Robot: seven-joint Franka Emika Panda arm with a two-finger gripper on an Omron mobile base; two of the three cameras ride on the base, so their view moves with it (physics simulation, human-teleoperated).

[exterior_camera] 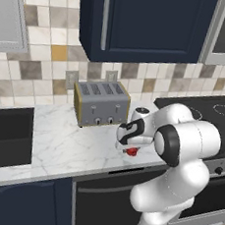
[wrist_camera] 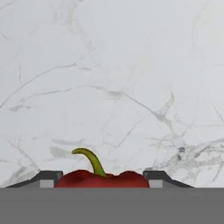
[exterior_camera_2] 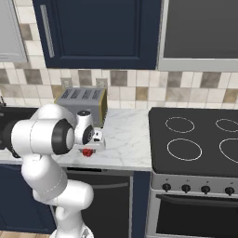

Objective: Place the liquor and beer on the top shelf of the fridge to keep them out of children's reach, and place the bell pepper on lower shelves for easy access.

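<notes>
The red bell pepper [wrist_camera: 103, 179] with its green stem lies on the white marble counter [exterior_camera: 66, 144] near the front edge. My gripper [wrist_camera: 103, 183] points straight down over it. The two dark fingertips [wrist_camera: 49, 178] press against the pepper's left and right sides. From the base, the pepper [exterior_camera: 132, 151] [exterior_camera_2: 87, 152] peeks out red beneath the white hand, where the gripper [exterior_camera: 131, 147] [exterior_camera_2: 88, 148] reaches the counter top. The liquor, the beer and the fridge are out of view.
A silver toaster [exterior_camera: 101, 103] [exterior_camera_2: 81, 100] stands at the wall behind the hand. A black stove [exterior_camera_2: 195, 139] borders the counter on the right, a dark sink [exterior_camera: 3, 136] on the left. Dark blue cabinets [exterior_camera: 144, 24] hang overhead.
</notes>
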